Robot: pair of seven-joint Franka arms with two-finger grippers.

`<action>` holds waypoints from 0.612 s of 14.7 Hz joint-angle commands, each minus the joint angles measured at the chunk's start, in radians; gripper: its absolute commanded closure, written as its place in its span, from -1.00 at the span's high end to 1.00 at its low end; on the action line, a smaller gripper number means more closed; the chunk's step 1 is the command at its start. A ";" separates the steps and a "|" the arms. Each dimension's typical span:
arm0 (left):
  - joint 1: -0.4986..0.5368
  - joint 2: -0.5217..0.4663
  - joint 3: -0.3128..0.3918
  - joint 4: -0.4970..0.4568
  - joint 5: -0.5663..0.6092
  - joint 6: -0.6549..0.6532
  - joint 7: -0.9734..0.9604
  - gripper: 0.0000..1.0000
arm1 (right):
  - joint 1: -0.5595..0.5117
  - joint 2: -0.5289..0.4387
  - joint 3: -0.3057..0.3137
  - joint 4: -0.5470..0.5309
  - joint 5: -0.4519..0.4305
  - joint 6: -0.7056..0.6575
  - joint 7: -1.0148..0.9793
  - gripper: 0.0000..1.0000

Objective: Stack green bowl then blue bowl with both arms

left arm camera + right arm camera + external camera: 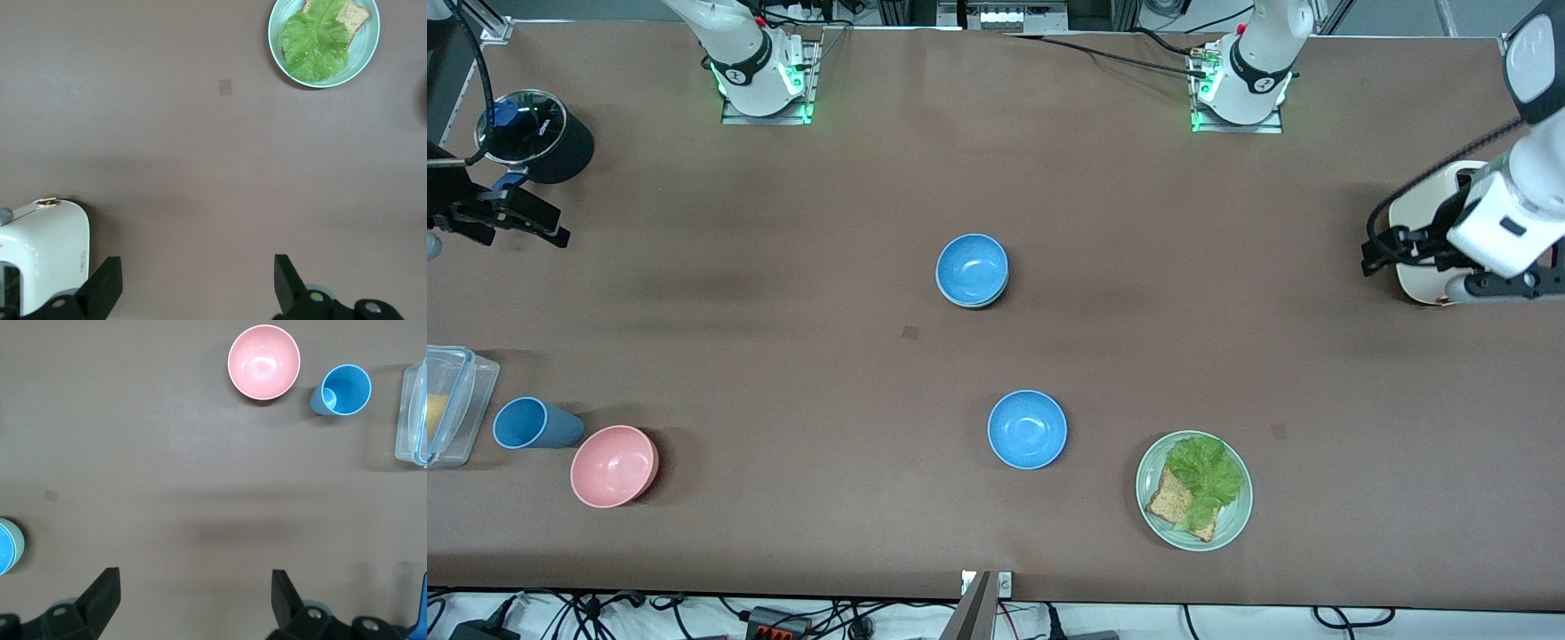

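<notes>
Lowest in the front view, nearest the camera, is a pale green plate [1232, 524] with lettuce [1207, 476] and toast [1167, 502] on it. A little higher in the frame and nearer the middle, a lone blue bowl [1027, 429] stands by itself. At the frame's centre is the stack: the blue bowl [972, 268] is nested in the green bowl [971, 305], of which only a thin pale rim shows beneath it. Low in the frame, toward the right arm's end of the table, are a pink bowl [614, 465], a blue cup [534, 424] beside it and a clear container [454, 400] at the frame's edge. Higher up at that end, the right gripper [538, 218] hangs in the air near a black round pot [560, 147]. At the other end, the left gripper [1376, 253] hangs over the edge of a white toaster [1414, 209].

From the left wrist view, the left gripper [195, 263] has its fingers spread wide with nothing between them, only bare table [200, 167] below. One finger is just beside the toaster [47, 247], and the plate [368, 40] is well apart from it.

From the right wrist view, the right gripper [193, 577] is likewise spread wide and empty over bare table. The pink bowl [263, 362], cup [343, 390] and container [412, 413] are well away from it. The stacked blue bowl [5, 547], with the green bowl [21, 545] rimming it, just shows at the picture's edge.
</notes>
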 commanded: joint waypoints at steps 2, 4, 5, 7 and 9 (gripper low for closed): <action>-0.009 -0.075 0.014 -0.039 -0.023 -0.030 0.017 1.00 | -0.016 -0.016 0.016 -0.007 -0.014 -0.007 -0.004 1.00; -0.008 -0.083 0.004 -0.033 -0.028 -0.033 0.015 1.00 | -0.014 -0.017 0.016 -0.012 -0.014 -0.005 -0.004 1.00; -0.008 -0.083 -0.001 -0.029 -0.028 -0.031 0.006 1.00 | -0.014 -0.022 0.016 -0.018 -0.016 -0.004 -0.004 1.00; -0.002 -0.081 -0.005 -0.024 -0.077 -0.025 0.006 1.00 | -0.014 -0.025 0.016 -0.027 -0.016 0.007 -0.004 1.00; -0.003 -0.077 -0.007 -0.022 -0.088 -0.031 0.021 1.00 | -0.014 -0.028 0.015 -0.027 -0.016 0.010 -0.004 1.00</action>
